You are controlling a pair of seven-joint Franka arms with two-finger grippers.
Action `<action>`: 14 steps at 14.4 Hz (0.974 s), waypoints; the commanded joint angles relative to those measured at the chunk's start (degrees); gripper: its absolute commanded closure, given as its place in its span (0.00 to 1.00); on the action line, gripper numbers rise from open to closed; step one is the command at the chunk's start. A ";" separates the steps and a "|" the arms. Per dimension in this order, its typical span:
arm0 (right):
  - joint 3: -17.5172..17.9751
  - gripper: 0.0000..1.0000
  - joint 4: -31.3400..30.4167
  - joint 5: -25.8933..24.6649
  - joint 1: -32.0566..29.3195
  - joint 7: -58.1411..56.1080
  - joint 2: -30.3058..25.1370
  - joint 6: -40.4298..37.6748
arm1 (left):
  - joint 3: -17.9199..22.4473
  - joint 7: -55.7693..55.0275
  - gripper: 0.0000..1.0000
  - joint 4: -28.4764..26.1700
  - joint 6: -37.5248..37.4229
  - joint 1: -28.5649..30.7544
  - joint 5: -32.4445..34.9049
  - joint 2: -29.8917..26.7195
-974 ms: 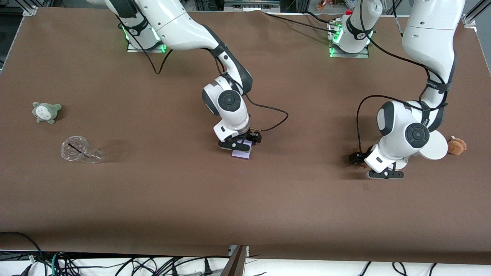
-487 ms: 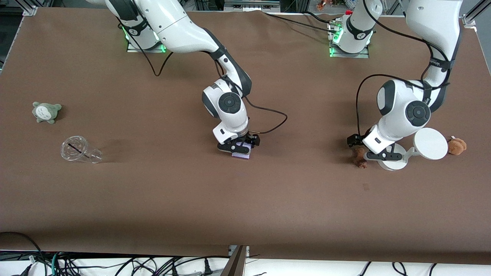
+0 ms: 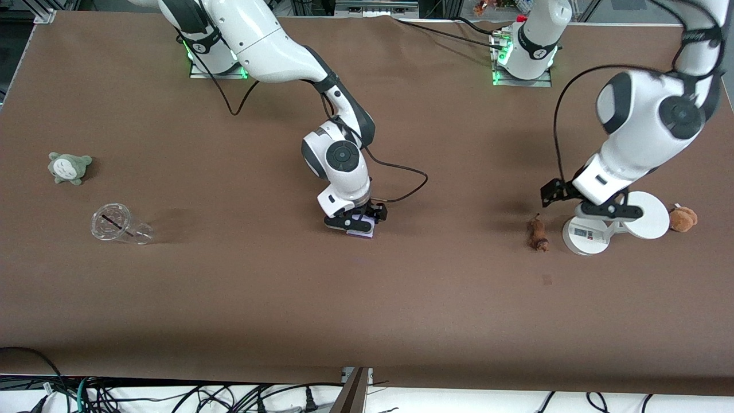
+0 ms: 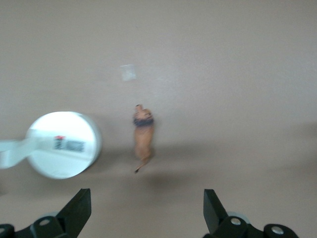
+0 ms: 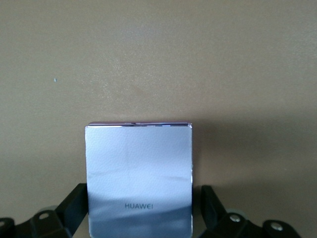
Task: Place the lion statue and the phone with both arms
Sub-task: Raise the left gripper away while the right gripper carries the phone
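The lion statue [image 3: 538,233], a small brown figurine with a darker head and thin tail, lies on the brown table; in the left wrist view the lion statue [image 4: 143,136] lies free and well clear of the fingertips. My left gripper [image 3: 609,212] [image 4: 146,198] hangs open and empty above the white round-based device beside the statue. The phone [image 3: 362,230] [image 5: 138,173], a pale-lavender square, lies flat near the table's middle. My right gripper [image 3: 356,221] [image 5: 143,193] is low over it, open, a finger on each side, with a slim gap at one edge.
A white round-based device [image 3: 586,236] [image 4: 63,145] stands beside the lion, with a tan plush [image 3: 683,218] past it at the left arm's end. A grey plush [image 3: 69,167] and a tipped clear cup [image 3: 117,224] lie at the right arm's end.
My left gripper has risen and drawn back toward its base, uncovering the statue and white device. The right gripper has barely moved over the phone.
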 commanded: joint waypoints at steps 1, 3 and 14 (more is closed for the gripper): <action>-0.16 0.23 1.24 -1.17 -0.02 0.58 0.82 0.53 | 0.06 0.84 0.00 3.89 -8.59 0.12 3.85 -4.60; -0.16 0.61 1.24 -1.17 -0.02 0.40 0.73 0.53 | 0.06 0.93 0.00 6.08 -13.69 1.35 3.85 -7.77; -1.13 0.65 0.89 -0.29 -13.27 -25.50 -7.35 -20.19 | 0.32 -0.12 0.00 21.82 -33.03 2.50 5.97 -8.48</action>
